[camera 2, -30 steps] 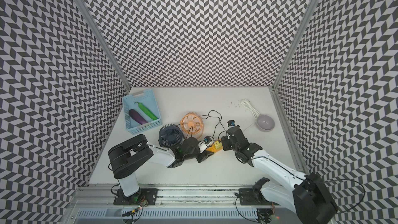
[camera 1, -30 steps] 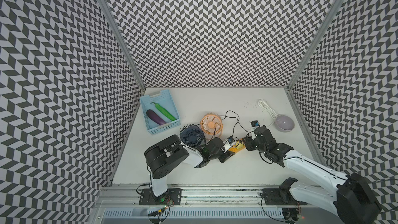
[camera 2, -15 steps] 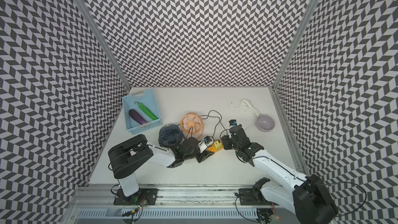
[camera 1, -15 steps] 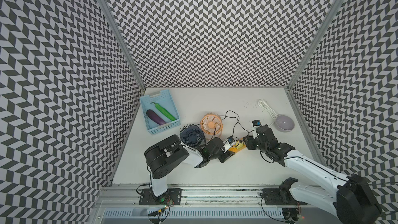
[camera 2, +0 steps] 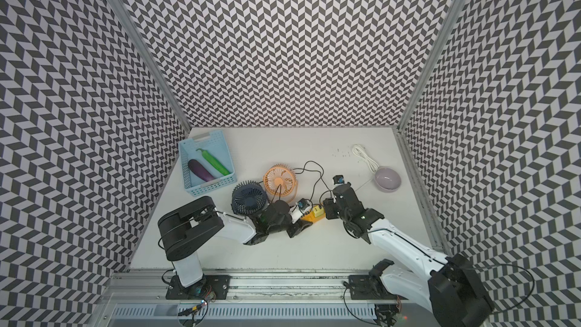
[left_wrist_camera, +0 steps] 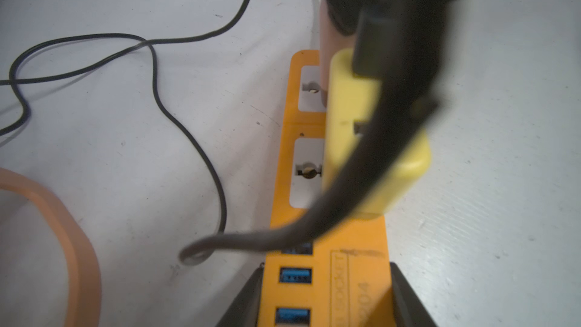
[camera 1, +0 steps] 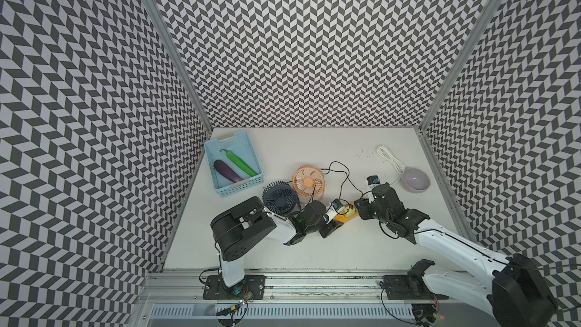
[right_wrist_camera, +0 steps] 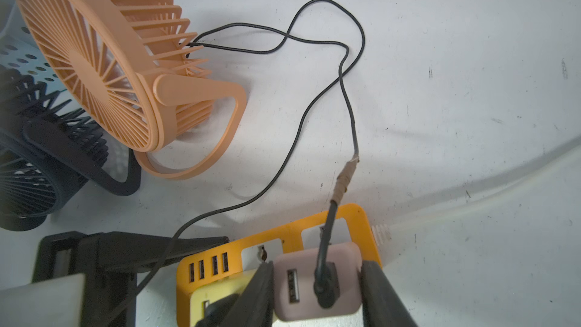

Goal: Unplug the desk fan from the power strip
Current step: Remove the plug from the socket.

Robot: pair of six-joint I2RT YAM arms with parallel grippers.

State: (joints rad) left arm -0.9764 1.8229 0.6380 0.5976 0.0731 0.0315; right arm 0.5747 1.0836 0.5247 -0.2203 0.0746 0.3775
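The orange-yellow power strip (camera 1: 345, 217) (camera 2: 309, 219) lies on the table between both arms. My left gripper (left_wrist_camera: 325, 290) (camera 1: 332, 227) is shut on the strip's (left_wrist_camera: 355, 262) USB end. A yellow adapter (left_wrist_camera: 355, 114) with a black cord is plugged into it. My right gripper (right_wrist_camera: 317, 278) (camera 1: 360, 210) is shut on a pink adapter (right_wrist_camera: 345, 278) that sits in the strip (right_wrist_camera: 292, 231). The pink adapter's black cord (right_wrist_camera: 345, 105) loops toward the back of the orange desk fan (right_wrist_camera: 94, 58) (camera 1: 308, 180). A dark blue fan (camera 1: 280, 199) stands beside the orange fan.
A light blue basket (camera 1: 234, 187) at the back left holds an eggplant (camera 1: 227, 171) and a green pepper (camera 1: 240, 162). A lilac bowl (camera 1: 415, 180) sits at the right with the strip's white cord (camera 1: 390, 160) coiled behind it. Patterned walls enclose three sides.
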